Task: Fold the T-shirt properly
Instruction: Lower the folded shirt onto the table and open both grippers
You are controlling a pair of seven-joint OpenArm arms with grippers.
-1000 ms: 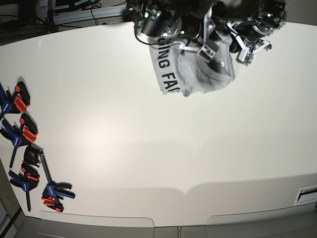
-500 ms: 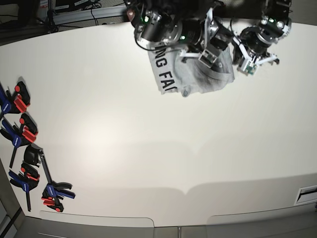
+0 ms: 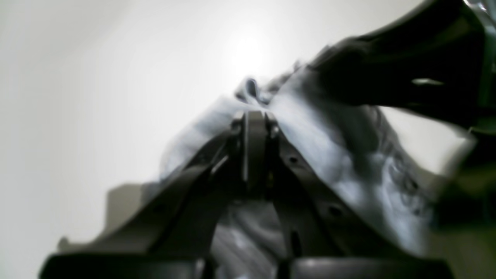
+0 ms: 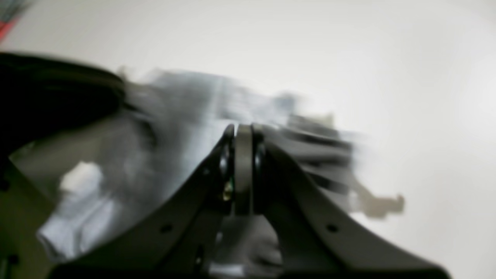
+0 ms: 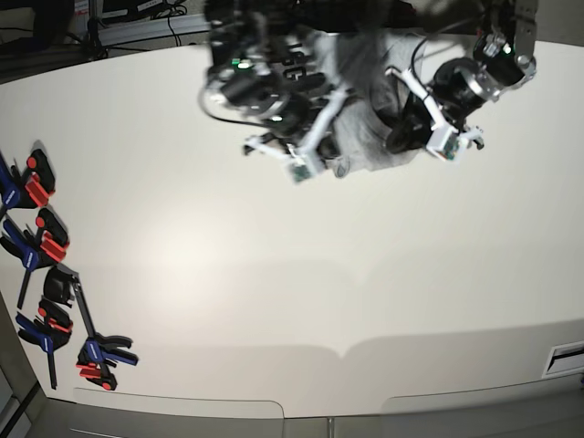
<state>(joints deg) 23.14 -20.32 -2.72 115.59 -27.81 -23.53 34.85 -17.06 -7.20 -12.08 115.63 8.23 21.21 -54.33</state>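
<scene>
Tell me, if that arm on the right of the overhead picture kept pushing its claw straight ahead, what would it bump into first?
Most likely the T-shirt: the left gripper, jaws shut, points straight into its bunched grey cloth. The view is blurred, so I cannot tell whether it already touches.

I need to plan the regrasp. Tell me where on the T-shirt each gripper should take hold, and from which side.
The T-shirt lies bunched at the table's far edge between both arms. Probably best to pinch its outer edges: right gripper at the base view's left edge, left gripper at the right edge, each descending from above, since the middle is crumpled.
</scene>
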